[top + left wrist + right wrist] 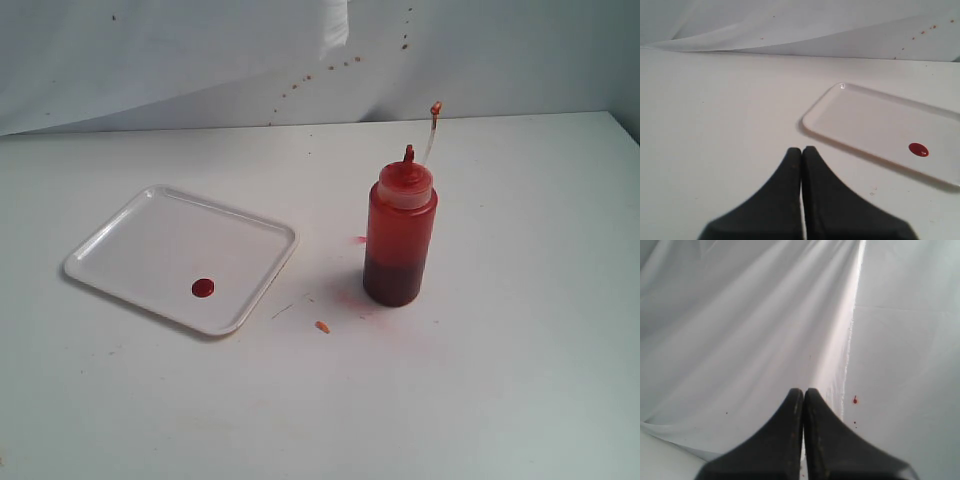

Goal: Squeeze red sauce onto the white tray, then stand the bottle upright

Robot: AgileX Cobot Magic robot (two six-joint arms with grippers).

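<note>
The red-tinted squeeze bottle (400, 236) stands upright on the table, its small cap (435, 107) held up on a clear tether beside the nozzle. Left of it lies the white tray (150, 240), also seen in the left wrist view (865, 117), with a round blob of red sauce (203, 288) (918, 149) on it. My left gripper (802, 149) is shut and empty, over bare table short of the tray. My right gripper (803, 390) is shut and empty, facing the white backdrop. Neither gripper shows in the exterior view.
Faint pinkish smears (352, 300) and a small orange crumb (322, 326) lie on the table between tray and bottle. A creased white cloth backdrop (200, 60) with red specks (855, 400) rises behind the table.
</note>
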